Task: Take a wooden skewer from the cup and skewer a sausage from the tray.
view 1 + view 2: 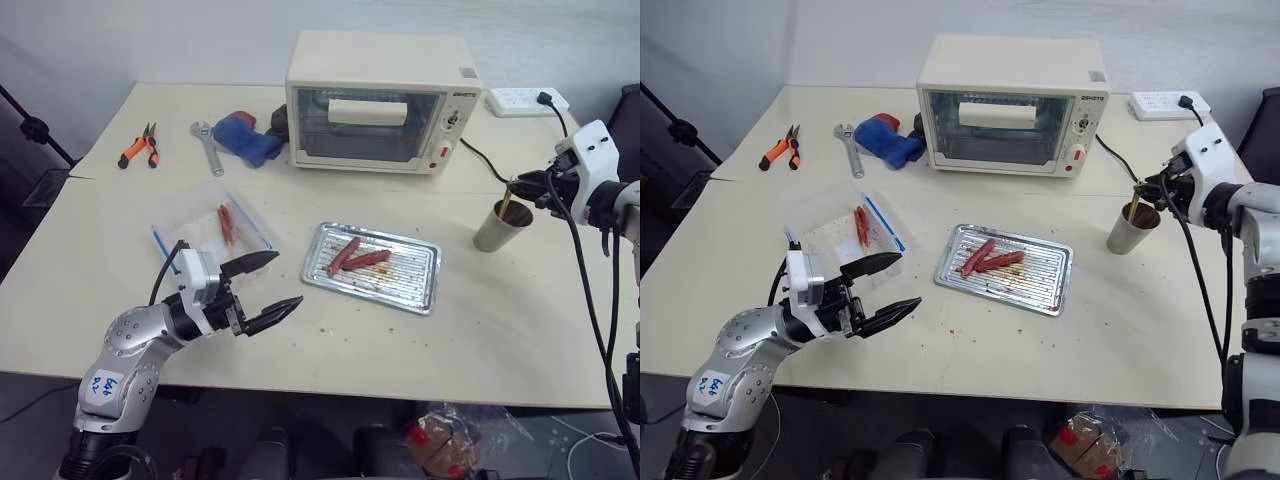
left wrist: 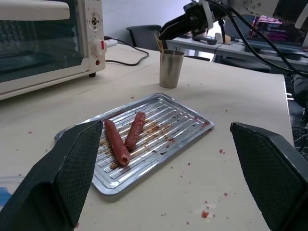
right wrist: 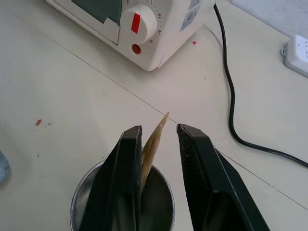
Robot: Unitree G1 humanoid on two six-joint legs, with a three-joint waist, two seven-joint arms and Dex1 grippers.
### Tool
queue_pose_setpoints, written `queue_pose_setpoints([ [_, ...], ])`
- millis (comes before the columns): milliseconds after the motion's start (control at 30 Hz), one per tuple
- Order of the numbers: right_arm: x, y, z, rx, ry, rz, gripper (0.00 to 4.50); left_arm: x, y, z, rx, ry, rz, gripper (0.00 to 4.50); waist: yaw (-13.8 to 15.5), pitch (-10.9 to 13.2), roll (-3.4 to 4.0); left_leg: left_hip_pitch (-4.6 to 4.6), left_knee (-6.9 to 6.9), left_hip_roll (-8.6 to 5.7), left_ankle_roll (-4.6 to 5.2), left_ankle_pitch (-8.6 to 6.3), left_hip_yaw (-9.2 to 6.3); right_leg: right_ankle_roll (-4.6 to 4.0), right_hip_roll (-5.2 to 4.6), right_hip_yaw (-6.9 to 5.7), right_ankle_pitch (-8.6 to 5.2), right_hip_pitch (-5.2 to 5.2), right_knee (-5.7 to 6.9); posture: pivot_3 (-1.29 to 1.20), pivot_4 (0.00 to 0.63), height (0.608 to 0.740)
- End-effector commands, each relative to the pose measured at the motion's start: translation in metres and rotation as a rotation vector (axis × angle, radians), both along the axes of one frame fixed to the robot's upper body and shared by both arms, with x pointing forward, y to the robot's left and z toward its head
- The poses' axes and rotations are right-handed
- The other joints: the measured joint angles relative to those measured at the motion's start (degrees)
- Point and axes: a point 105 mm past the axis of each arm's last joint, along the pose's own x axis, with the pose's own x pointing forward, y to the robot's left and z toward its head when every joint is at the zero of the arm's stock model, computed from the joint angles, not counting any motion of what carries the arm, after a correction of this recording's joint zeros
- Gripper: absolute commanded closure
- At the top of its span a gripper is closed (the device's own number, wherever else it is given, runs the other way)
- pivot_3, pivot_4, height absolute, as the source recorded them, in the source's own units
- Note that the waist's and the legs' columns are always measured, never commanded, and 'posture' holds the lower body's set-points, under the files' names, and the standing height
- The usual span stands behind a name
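The grey cup (image 1: 502, 226) stands on the table to the right of the tray, with wooden skewers (image 3: 155, 139) sticking up out of it. My right gripper (image 1: 518, 184) is at the skewers' tops, just above the cup's rim (image 3: 77, 202). The silver tray (image 1: 420, 290) lies mid-table and holds two reddish-brown sausages (image 1: 345, 257) (image 1: 372, 259) side by side. My left gripper (image 1: 288, 279) hovers open and empty above the table, to the left of the tray and pointing toward it.
A cream toaster oven (image 1: 375, 100) stands at the back, its cable running to a power strip (image 1: 525, 100). A clear bag (image 1: 215, 230) with red sausages lies left of the tray. A wrench (image 1: 208, 145), orange pliers (image 1: 140, 147) and a blue cloth (image 1: 248, 137) lie back left.
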Motion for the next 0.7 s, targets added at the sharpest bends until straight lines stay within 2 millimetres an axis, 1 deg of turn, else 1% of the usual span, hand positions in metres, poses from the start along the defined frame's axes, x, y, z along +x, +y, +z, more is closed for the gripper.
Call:
queue_pose_setpoints([
  [33,-0.0002,-0.0021,0.0136,0.023,-0.053,0.000,3.32,-0.0026,-0.0034,0.0076,-0.002,-0.041,-0.010,0.00,0.0,0.0,0.00,0.00,0.00,0.00,0.00,0.00,0.00,0.00,0.00,0.00,0.00,0.00,0.00,0.00,0.150,0.740],
  [100,0.0002,-0.0020,0.0135,0.025,-0.053,0.001,3.32,-0.0026,-0.0034,0.0079,-0.002,-0.042,-0.009,0.00,0.0,0.0,0.00,0.00,0.00,0.00,0.00,0.00,0.00,0.00,0.00,0.01,0.00,0.00,0.01,0.00,0.150,0.740],
  [167,0.0004,-0.0026,0.0146,0.023,-0.056,-0.002,3.71,-0.0028,-0.0029,0.0080,-0.002,-0.042,-0.006,0.00,0.0,0.0,0.00,0.00,0.00,-0.01,0.00,0.00,0.00,0.00,0.00,0.00,0.00,0.00,0.01,0.00,0.150,0.740],
  [233,0.0002,-0.0039,0.0169,0.020,-0.060,-0.006,4.27,-0.0032,-0.0021,0.0077,-0.001,-0.042,-0.003,0.00,0.0,0.0,0.00,0.00,0.01,0.00,0.00,0.00,0.00,0.00,0.00,0.00,0.00,0.00,0.00,0.00,0.150,0.740],
  [267,-0.0001,-0.0047,0.0180,0.018,-0.062,-0.008,4.46,-0.0033,-0.0018,0.0076,0.000,-0.042,-0.001,0.00,0.0,0.0,0.00,0.00,0.01,-0.01,0.00,0.00,0.01,0.00,0.00,0.01,0.00,0.00,0.00,0.00,0.150,0.740],
  [533,-0.0032,-0.0089,0.0229,0.013,-0.066,-0.013,4.46,-0.0039,-0.0036,0.0059,-0.003,-0.039,-0.003,0.00,0.0,0.0,0.00,0.00,0.00,0.00,0.00,0.00,0.00,0.00,0.00,0.00,0.00,0.00,0.00,0.00,0.150,0.740],
  [700,-0.0053,-0.0091,0.0189,0.055,-0.026,-0.009,4.46,-0.0033,-0.0045,0.0055,-0.001,-0.039,-0.008,0.00,0.0,0.0,0.00,0.00,0.00,0.00,0.00,0.00,0.00,0.00,0.00,0.00,0.00,0.00,0.01,0.00,0.150,0.740],
])
